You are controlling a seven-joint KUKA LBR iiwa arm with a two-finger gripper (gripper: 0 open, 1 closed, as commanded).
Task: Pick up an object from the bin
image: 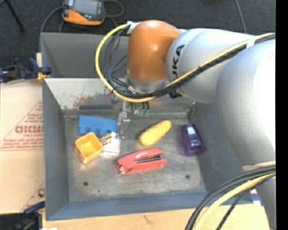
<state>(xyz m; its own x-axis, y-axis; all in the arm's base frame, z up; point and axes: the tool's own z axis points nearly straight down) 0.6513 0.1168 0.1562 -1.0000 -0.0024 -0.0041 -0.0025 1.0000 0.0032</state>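
Poised near the bin's [55, 143] back wall, my gripper [122, 123] points straight down, just beside the right end of a blue toy block [97, 125] whose long axis runs along that wall; a small white piece [111, 145] lies just frontward; whether my grip is released or clenched I cannot tell; my orange-capped wrist [151, 49] stands upright above.
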